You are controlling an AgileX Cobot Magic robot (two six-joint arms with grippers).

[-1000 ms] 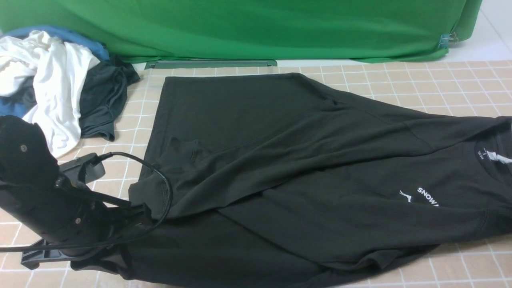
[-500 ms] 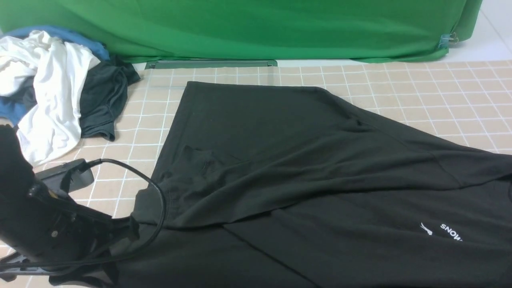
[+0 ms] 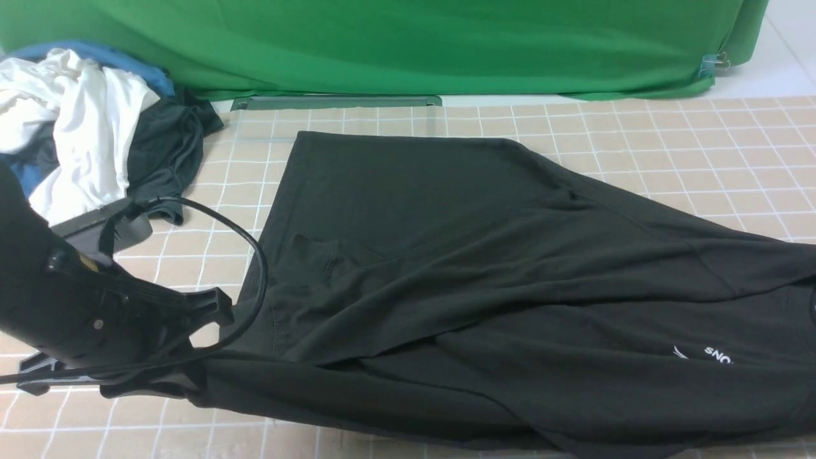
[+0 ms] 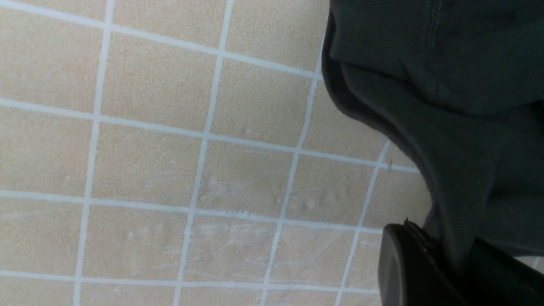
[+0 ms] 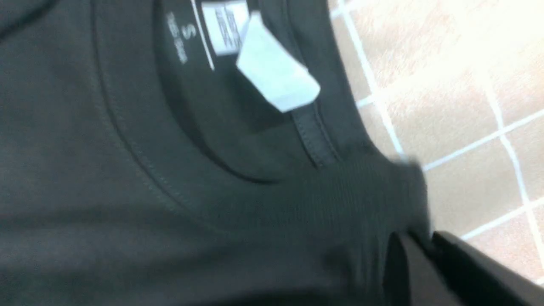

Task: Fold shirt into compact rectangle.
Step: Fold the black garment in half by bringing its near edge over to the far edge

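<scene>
Our Count: One Shirt, Two Grippers

We count one black "SNOW" T-shirt (image 3: 484, 280) and two grippers, a left gripper (image 4: 446, 255) and a right gripper (image 5: 416, 255). We also see one white garment (image 3: 95, 115), one green cloth (image 3: 446, 44) and one white neck tag (image 5: 276, 68).

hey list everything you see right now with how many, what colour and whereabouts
shirt: one, black, spread across the checked surface
white garment: one, white, far left
dark garment: one, dark grey, beside the white one
blue fabric: one visible area, far left, behind the white
checked surface: one, beige with white lines, under the shirt
green cloth: one, across the back
left gripper: one, black, shut on the shirt
right gripper: one, black, at the shirt's neck end
</scene>
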